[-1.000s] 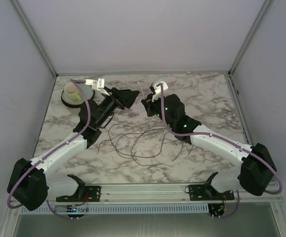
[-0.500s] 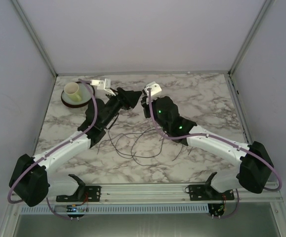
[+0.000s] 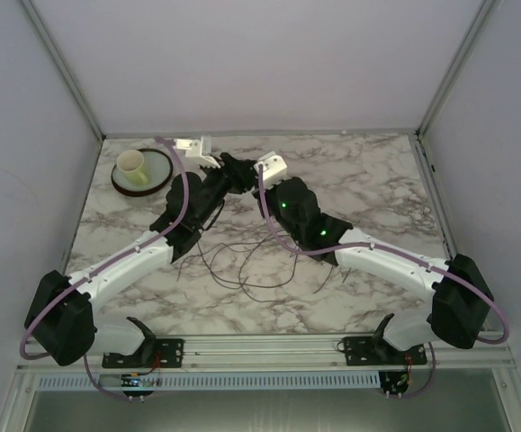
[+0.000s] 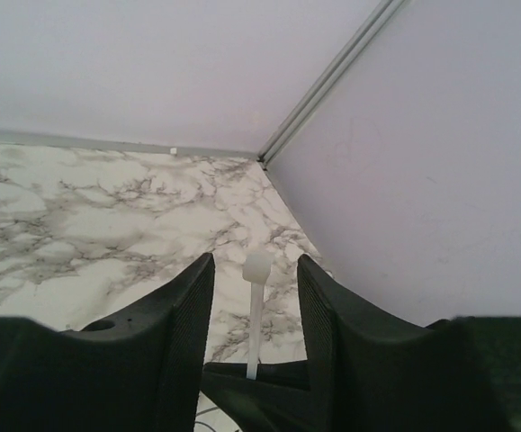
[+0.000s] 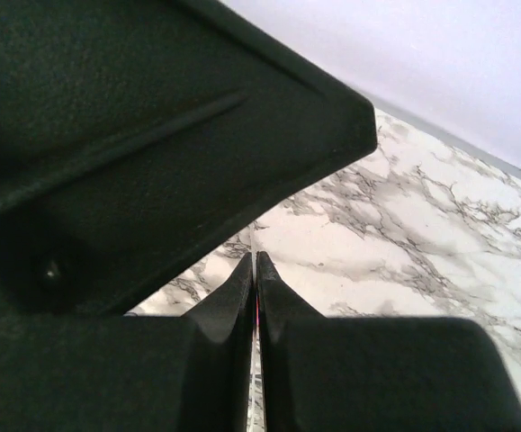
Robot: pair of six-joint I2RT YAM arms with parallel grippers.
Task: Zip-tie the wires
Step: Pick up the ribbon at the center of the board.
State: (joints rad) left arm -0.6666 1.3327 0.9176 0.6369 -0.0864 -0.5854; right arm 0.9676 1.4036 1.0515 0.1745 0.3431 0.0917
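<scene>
2 jaw pairs apart from wires [image 3: 245, 263] on table [image 3: 377, 184]; left jaws spread around zip tie [image 4: 256, 301], right jaws pinching it.

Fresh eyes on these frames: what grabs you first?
The two black grippers meet nose to nose at the far middle of the grey-veined marble table. The left gripper stands open around an upright white plastic zip tie, and the right gripper is shut, apparently pinching that tie. Nearer the bases, a loose tangle of thin dark wires lies untied; a pale cup on a round dish sits far left.
</scene>
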